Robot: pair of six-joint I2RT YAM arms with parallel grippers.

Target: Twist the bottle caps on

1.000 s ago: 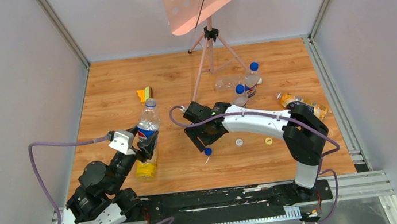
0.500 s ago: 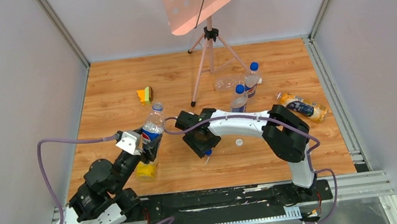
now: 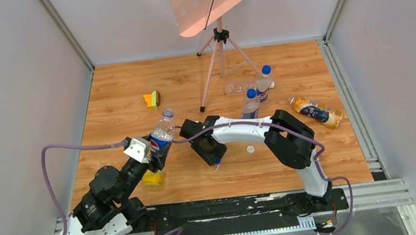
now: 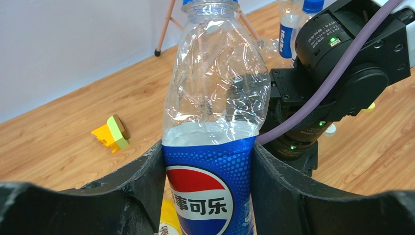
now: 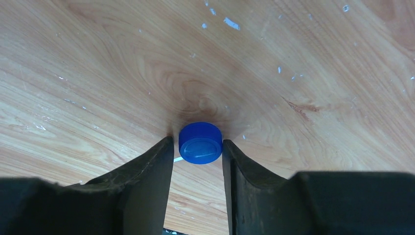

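here left fingers [image 4: 142, 181] pinch clear bottle [image 4: 215, 98]; right fingers [image 5: 147, 181] spread around blue cap [image 5: 200, 142]

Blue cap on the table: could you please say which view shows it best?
Right wrist: the blue cap sits large inside the right hand. Top external shows only a speck of it under that hand; left wrist, nothing.

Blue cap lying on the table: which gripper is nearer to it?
Right. The right gripper sits over the blue cap, one finger on each side. The left gripper grips the clear bottle, off to the cap's left.
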